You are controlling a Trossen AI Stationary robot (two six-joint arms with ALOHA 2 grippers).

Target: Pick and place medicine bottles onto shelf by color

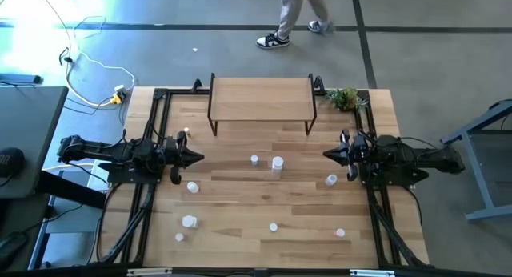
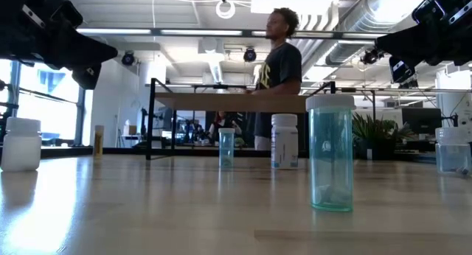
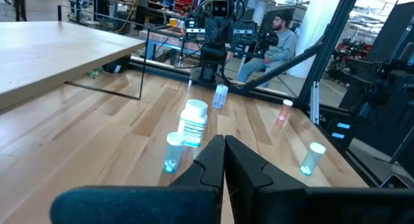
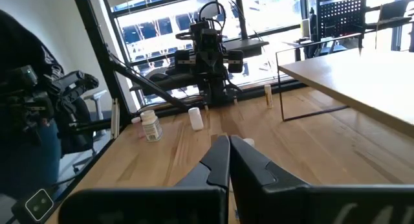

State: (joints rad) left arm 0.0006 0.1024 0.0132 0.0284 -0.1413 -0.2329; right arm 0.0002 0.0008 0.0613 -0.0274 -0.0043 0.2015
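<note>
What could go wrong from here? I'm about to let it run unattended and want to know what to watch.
1. The bottles are light and upright; the two near the table's middle, a small teal bottle and a larger white bottle, stand close together, so grasping one may topple the other.
2. The shelf is still bare and narrow; a bottle set near its edge could roll off.
3. A person is walking just past the table's far side.

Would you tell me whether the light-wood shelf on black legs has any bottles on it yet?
Empty. From above, the light-wood shelf shows a bare top.
</note>
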